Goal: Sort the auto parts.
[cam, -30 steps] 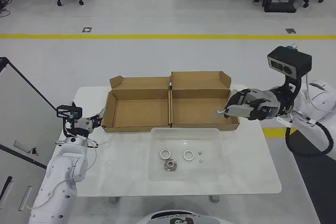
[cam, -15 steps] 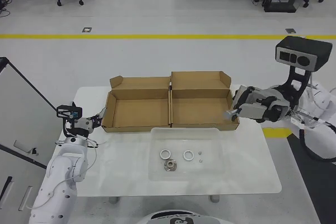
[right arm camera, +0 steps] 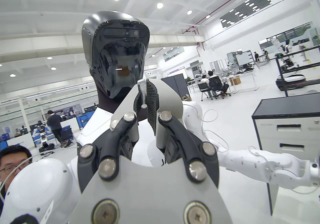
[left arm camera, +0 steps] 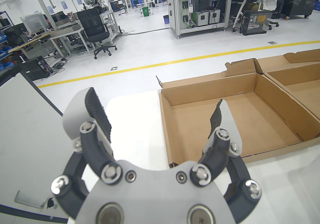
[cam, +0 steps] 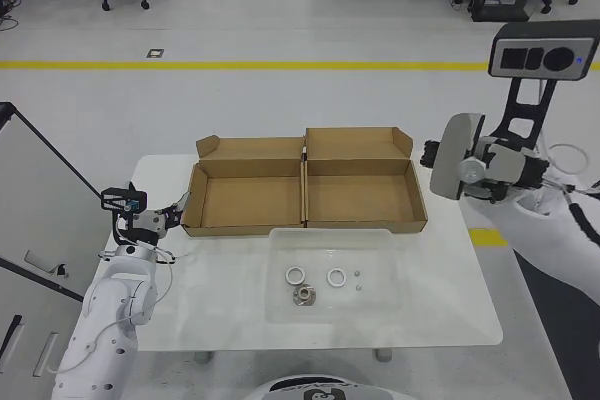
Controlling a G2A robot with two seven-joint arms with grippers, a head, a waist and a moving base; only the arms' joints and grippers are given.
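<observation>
Two white rings point(cam: 295, 274) point(cam: 336, 276), a metal hub point(cam: 305, 294) and two tiny bits lie in the clear tray point(cam: 380, 240) at the table's middle. Behind it stand two open cardboard boxes, left point(cam: 248, 200) and right point(cam: 360, 195), both bare inside. My right gripper point(right arm camera: 146, 89) is shut on a threaded silver bolt point(right arm camera: 143, 93). It is raised off the table's right end point(cam: 448, 155) and faces up at the robot's head. My left gripper point(left arm camera: 156, 107) stands open and holds nothing, just outside the left box's point(left arm camera: 225, 120) near-left corner point(cam: 177, 213).
A grey cabinet point(cam: 20, 200) stands close to the table's left side. The white table point(cam: 450, 300) has bare room to the tray's right and front. A yellow floor line point(cam: 280, 65) runs behind the table.
My right arm has lifted away from the right box's right wall, swung up and out to the right, and turned its gripper upward. The left arm has kept still.
</observation>
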